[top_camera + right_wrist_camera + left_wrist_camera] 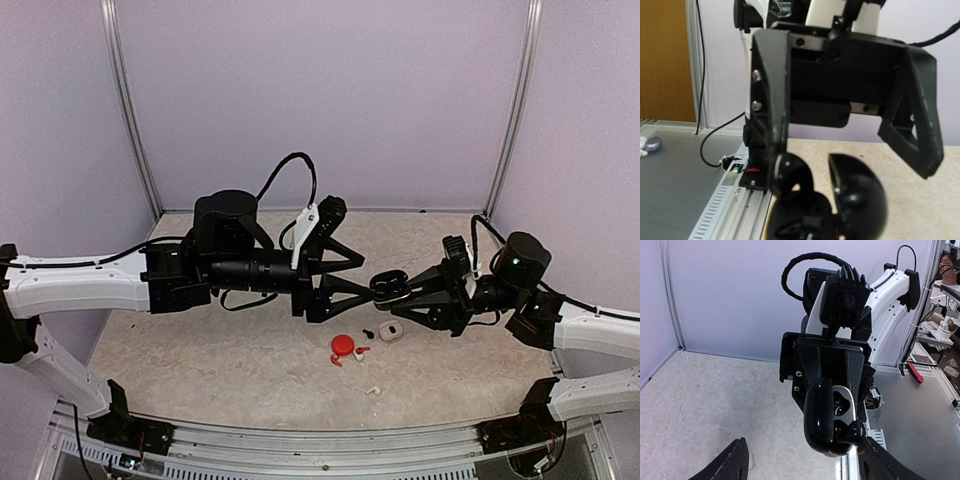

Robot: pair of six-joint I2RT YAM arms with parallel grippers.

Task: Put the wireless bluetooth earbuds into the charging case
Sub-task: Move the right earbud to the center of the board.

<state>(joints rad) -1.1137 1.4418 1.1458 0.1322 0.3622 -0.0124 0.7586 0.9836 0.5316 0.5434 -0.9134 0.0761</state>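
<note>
My right gripper is shut on an open black charging case and holds it above the table. In the left wrist view the case faces me with its lid to the left. A black earbud sits at the case's lower right rim, against the tip of my left gripper's right finger. My left gripper is open, its fingers spread wide on either side of the case. In the right wrist view the case lid and the bud fill the bottom; my own fingers are hidden.
On the table below lie a red case with a red bud, a white case, a small black bud and a white bud. Purple walls stand behind and at the sides.
</note>
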